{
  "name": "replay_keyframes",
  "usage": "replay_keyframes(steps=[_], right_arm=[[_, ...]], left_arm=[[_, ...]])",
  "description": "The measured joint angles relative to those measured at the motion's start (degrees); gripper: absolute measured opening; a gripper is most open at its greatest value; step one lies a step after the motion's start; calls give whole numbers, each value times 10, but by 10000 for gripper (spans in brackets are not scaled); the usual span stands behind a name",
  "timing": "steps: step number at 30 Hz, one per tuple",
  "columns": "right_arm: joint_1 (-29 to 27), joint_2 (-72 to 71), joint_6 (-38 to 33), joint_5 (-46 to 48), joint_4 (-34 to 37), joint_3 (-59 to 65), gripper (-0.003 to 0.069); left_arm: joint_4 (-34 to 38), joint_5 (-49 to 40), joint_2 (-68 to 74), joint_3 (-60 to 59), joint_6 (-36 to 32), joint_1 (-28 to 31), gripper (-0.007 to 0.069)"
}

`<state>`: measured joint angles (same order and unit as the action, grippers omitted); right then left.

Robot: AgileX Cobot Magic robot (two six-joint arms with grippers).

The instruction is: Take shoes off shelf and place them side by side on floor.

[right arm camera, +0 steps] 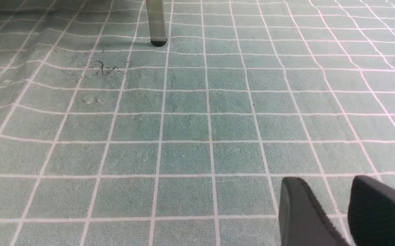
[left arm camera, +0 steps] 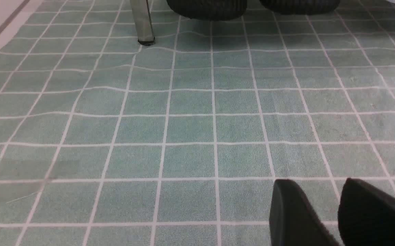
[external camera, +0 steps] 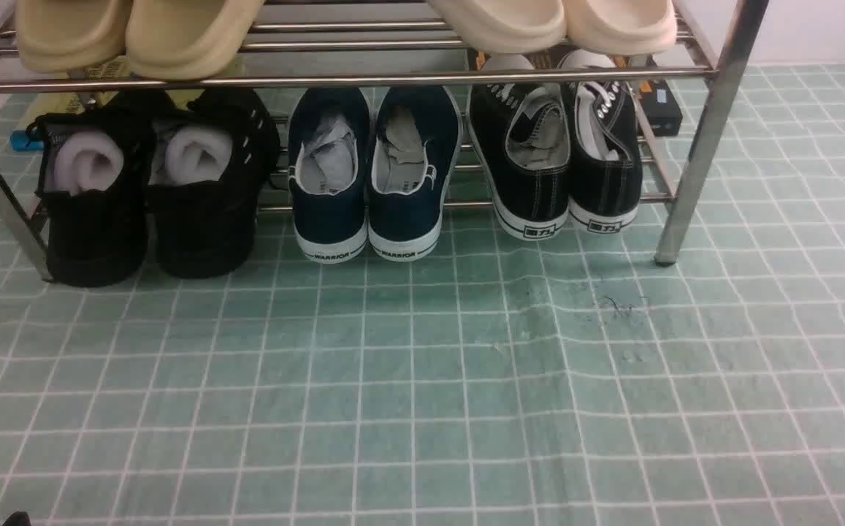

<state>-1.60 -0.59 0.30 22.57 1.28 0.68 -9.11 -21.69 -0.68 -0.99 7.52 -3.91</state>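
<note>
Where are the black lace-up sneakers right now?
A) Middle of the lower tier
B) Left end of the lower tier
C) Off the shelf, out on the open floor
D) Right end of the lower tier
D: the sneakers sit at the right end of the shelf lower tier, beside its leg; the navy pair is in the middle and the black pair at the left.

2 navy WARRIOR sneakers [external camera: 334, 208] beside 2 black knit shoes [external camera: 203, 212]; cream slippers [external camera: 188, 36] above; perhaps a box [external camera: 663, 106] behind.
</note>
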Motion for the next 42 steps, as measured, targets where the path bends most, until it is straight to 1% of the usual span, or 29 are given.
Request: replay_keyframes(steps=[31,33,34,35,36,39,40,42], right_arm=[[0,0,0,0,-1,0,237],[0,0,17,-9,22,1,237],[0,0,43,-17,53,2,237],[0,0,49,-18,68,3,237],[0,0,103,-37,140,7,237],[0,0,177,-61,274,7,237],[0,0,184,-64,281,7,237],[0,0,205,-74,343,7,237]], left_arm=[[0,0,0,0,0,0,242],[0,0,0,0,0,0,242],[0,0,0,0,0,0,242],[0,0,0,0,0,0,242],[0,0,0,0,0,0,242],[0,0,0,0,0,0,242],[0,0,0,0,0,0,242],[0,0,0,0,0,0,242]])
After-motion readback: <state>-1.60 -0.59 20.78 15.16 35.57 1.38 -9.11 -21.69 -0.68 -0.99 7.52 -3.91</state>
